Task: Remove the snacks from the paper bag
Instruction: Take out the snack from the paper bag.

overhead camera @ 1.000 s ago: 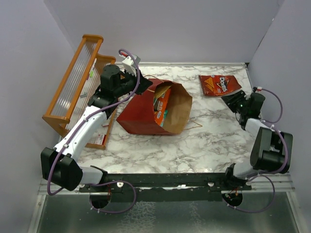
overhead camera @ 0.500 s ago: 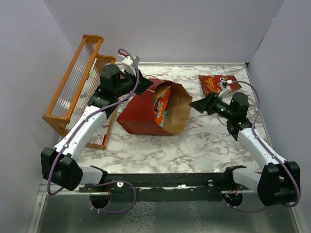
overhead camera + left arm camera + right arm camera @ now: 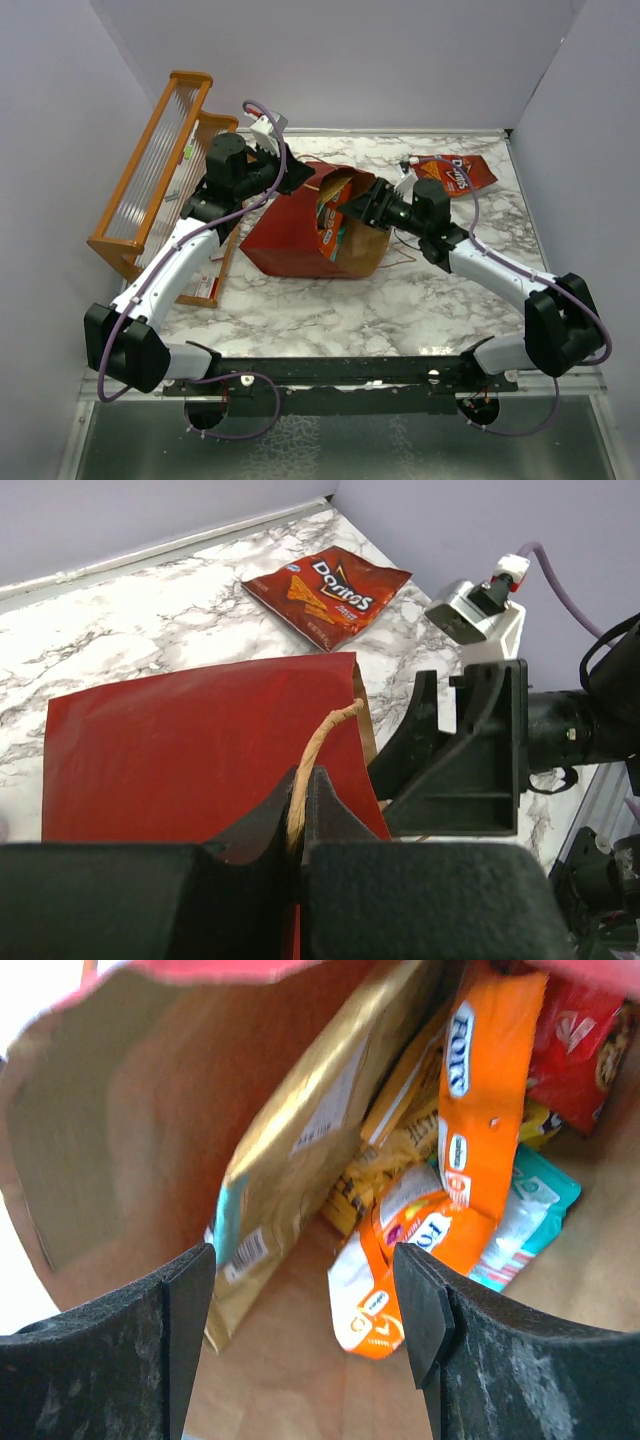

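The dark red paper bag [image 3: 290, 232] lies on its side, brown mouth facing right. My left gripper [image 3: 296, 178] is shut on its twine handle [image 3: 318, 750] and holds the top edge up. My right gripper [image 3: 352, 208] is open at the bag's mouth, pointing in. In the right wrist view it [image 3: 305, 1305] faces several packets inside: a gold bag [image 3: 290, 1150], orange packets [image 3: 470, 1150], a small red packet [image 3: 575, 1045] and a teal packet [image 3: 530, 1210]. The Doritos bag [image 3: 455, 172] lies flat on the table at the far right, also in the left wrist view [image 3: 325, 592].
An orange wooden rack [image 3: 155, 170] stands at the far left beside my left arm. The marble table [image 3: 400, 310] ends at grey walls at the back and sides.
My right arm has swung left from beside the Doritos bag to the mouth of the paper bag. The left arm and the paper bag have not moved.
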